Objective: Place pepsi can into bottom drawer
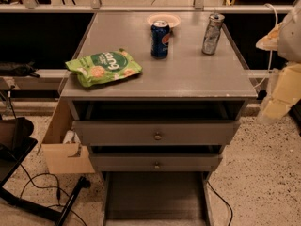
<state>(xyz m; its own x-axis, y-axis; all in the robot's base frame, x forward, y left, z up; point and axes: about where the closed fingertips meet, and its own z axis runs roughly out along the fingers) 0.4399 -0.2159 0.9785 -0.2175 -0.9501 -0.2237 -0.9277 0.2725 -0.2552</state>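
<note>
The pepsi can (pixel 160 39), dark blue with a red-and-white logo, stands upright at the back middle of the grey cabinet top (pixel 188 79). The bottom drawer (pixel 155 199) is pulled out at floor level, a wide flat grey tray with nothing in it that I can see. My gripper (pixel 277 100) is a pale cream shape at the right edge of the view. It hangs beside the cabinet's right side, well to the right of the can and apart from it.
A taller silver can (pixel 212 33) stands right of the pepsi can, with a white plate (pixel 164 19) behind the pepsi can. A green snack bag (pixel 104 68) lies on the left of the top. The two upper drawers (pixel 157 135) stand slightly open. A cardboard box (pixel 66 147) and cables (pixel 42 187) are at the left on the floor.
</note>
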